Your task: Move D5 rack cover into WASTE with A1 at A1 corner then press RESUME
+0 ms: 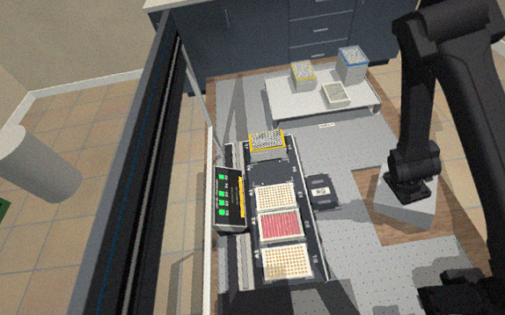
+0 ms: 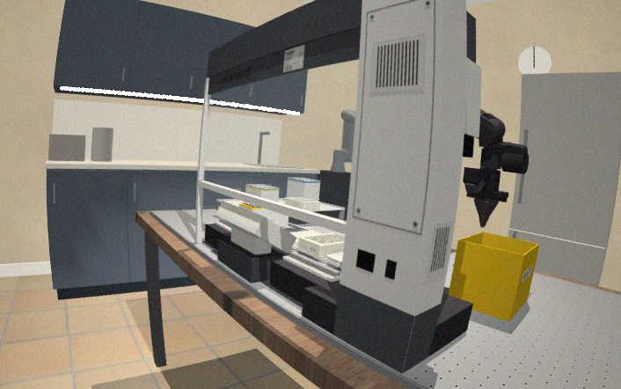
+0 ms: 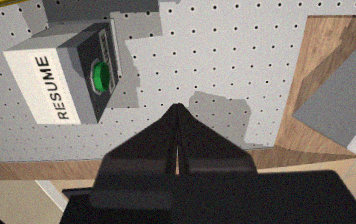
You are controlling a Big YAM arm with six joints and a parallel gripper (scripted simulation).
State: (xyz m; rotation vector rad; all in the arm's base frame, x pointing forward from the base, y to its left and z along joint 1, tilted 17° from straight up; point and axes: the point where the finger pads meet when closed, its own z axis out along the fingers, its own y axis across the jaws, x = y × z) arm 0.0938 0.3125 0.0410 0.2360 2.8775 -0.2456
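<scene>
The arm (image 1: pixel 485 124) rises tall from its base at the right of the table, bends over at the top and runs back down toward the near edge, so the gripper (image 2: pixel 485 215) hangs point-down in the air above the grey table top, beside the white tower of the liquid handler (image 2: pixel 403 150). Jaws pressed together into a sharp wedge, nothing between them. From the wrist view the gripper (image 3: pixel 177 107) looks straight down on the perforated grey table top (image 3: pixel 225 45), with the RESUME box (image 3: pixel 55 80) up and to the left of the tip, well apart from it. The word RESUME reads in black capitals along the box's white face, and the round green key (image 3: pixel 101 77) sits in the dark face that points toward the right of that view.

Over on the deck, the tip rack at D5 (image 1: pixel 266 140) sits at the far end of the row with its yellow-edged top showing a speckled grid, long axis across the row. Engraved A1 marks run down the left side of the positions, and D-numbers down the right, too small to read with certainty. The spare nest (image 1: pixel 321 191) carries a white tag reading RG. Whether the cover lies inside the bin cannot be told from these views
</scene>
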